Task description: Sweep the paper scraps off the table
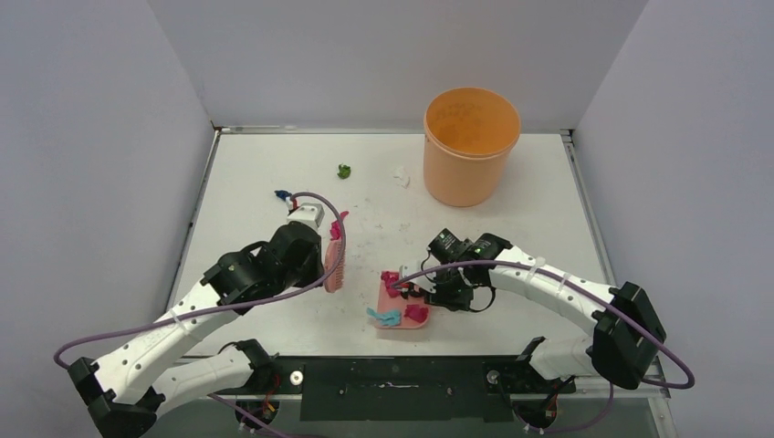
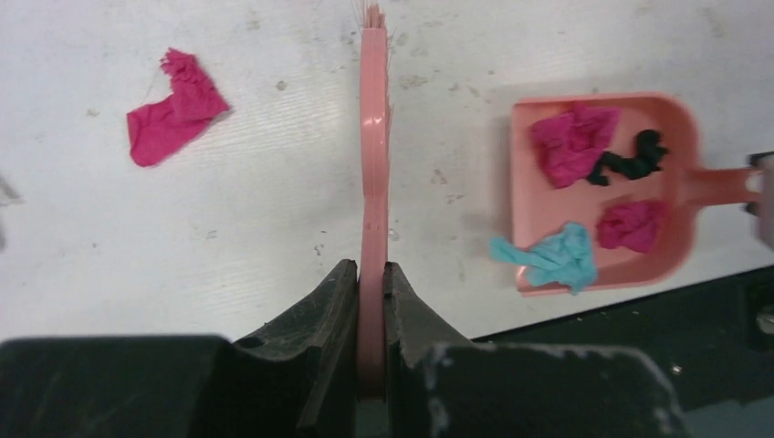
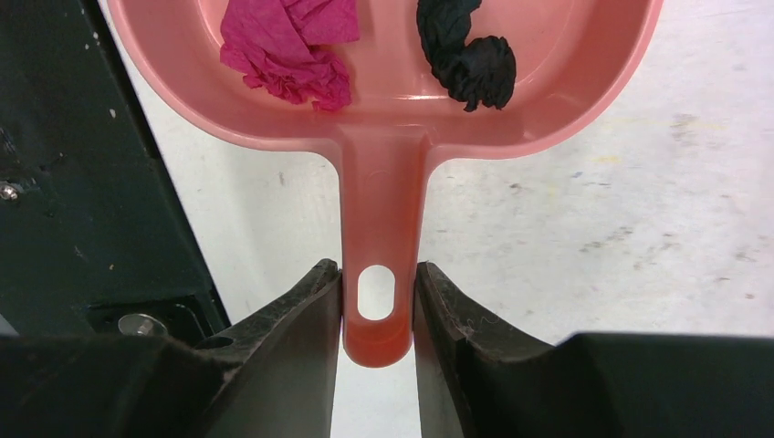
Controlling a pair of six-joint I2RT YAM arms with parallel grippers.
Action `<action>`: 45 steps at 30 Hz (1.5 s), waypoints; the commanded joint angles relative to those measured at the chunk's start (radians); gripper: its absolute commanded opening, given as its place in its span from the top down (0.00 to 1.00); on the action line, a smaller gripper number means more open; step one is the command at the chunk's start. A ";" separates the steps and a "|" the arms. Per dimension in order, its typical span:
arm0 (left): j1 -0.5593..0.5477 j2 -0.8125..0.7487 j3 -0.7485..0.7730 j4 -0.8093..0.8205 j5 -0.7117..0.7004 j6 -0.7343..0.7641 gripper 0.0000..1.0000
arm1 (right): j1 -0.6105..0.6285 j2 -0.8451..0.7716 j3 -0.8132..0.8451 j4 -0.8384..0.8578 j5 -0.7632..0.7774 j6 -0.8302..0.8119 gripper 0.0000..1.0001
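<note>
Left wrist view put the loose magenta scrap (image 2: 173, 114) flat on the table (image 2: 274, 228), off to the left of the brush (image 2: 372, 164). The dustpan (image 2: 538, 205) lay to the brush's right, its open mouth facing the brush. So the brush stood between scrap and pan, its long axis running away from the camera with the bristles at the far end, roughly parallel to the pan's mouth.

By my reading, that was the relation that mattered. The brush would have to reach the scrap's left side before any stroke could drive it rightward into the pan.

Four scraps sat in the pan: two magenta, one dark, and a cyan scrap (image 2: 552, 258) draped over the lip. The left gripper (image 2: 370, 301) was clamped narrow on the brush handle. The right gripper (image 3: 379, 301) was pinched on the dustpan's handle at its hanging hole.

From the top external view, a green scrap (image 1: 344, 171), a white scrap (image 1: 402, 175) and a dark blue scrap (image 1: 283, 194) lay farther back, well apart from the pan, the blue one nearest the left arm. The orange bucket (image 1: 470, 146) stood at the back, just right of centre.
</note>
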 commanded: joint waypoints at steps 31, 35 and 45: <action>0.083 -0.374 -0.387 0.528 0.160 0.212 1.00 | -0.458 0.232 0.841 -0.295 -0.241 -0.154 0.95; 0.084 -0.409 -0.396 0.535 0.162 0.210 1.00 | -0.556 0.273 0.939 -0.313 -0.299 -0.140 0.95; 0.084 -0.458 -0.414 0.549 0.176 0.202 1.00 | -0.660 0.367 1.223 -0.269 -0.175 -0.005 0.95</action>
